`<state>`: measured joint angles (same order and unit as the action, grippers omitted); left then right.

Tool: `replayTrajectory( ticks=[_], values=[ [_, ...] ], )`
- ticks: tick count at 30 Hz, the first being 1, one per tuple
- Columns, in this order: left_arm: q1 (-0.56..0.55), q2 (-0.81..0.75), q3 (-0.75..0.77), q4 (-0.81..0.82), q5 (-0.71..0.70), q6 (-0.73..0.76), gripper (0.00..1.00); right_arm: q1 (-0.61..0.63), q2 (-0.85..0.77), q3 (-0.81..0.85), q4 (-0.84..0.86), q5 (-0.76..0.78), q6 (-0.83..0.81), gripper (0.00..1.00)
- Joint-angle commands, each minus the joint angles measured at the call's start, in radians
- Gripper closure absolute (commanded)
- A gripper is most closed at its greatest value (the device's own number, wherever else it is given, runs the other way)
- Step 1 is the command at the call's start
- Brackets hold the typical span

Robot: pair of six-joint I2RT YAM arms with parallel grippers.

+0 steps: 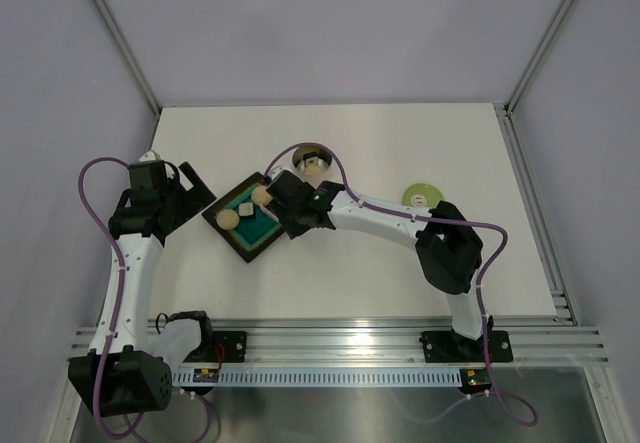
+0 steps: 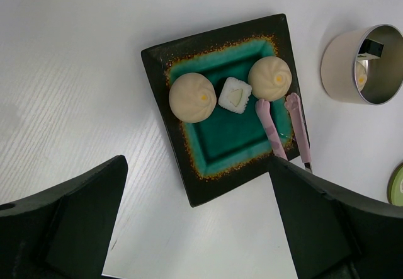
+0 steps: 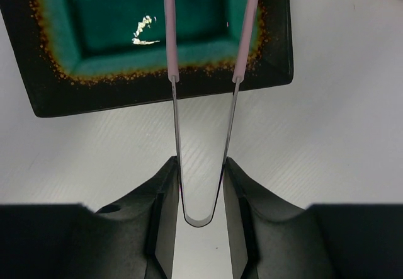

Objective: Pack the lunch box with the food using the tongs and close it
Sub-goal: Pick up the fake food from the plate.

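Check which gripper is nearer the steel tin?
Right. The right gripper sits just beside the steel tin, holding the tongs; the left gripper hangs open across the tray.

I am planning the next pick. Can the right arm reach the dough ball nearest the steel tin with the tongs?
Probably yes. The right gripper holds the tongs, whose open tips lie just beside that dough ball over the tray, with nothing between them.

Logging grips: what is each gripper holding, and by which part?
The right gripper holds the tongs at their joined end. The left gripper is open, holding nothing.
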<state>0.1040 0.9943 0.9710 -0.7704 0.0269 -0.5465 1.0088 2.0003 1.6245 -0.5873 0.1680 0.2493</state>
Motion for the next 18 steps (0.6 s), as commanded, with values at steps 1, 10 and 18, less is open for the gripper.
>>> replayTrajectory(
  ticks=[1, 10, 18],
  values=[
    [0.006, -0.013, 0.014, 0.016, -0.005, 0.023, 0.01, 0.008, 0.015, 0.055, 0.017, 0.041, 0.002, 0.61],
    [0.008, -0.011, 0.009, 0.017, -0.005, 0.023, 0.01, 0.007, 0.049, 0.083, 0.02, 0.038, -0.001, 0.58],
    [0.008, -0.011, 0.014, 0.014, -0.005, 0.023, 0.01, 0.007, 0.094, 0.143, 0.017, 0.028, -0.01, 0.58]
  ],
)
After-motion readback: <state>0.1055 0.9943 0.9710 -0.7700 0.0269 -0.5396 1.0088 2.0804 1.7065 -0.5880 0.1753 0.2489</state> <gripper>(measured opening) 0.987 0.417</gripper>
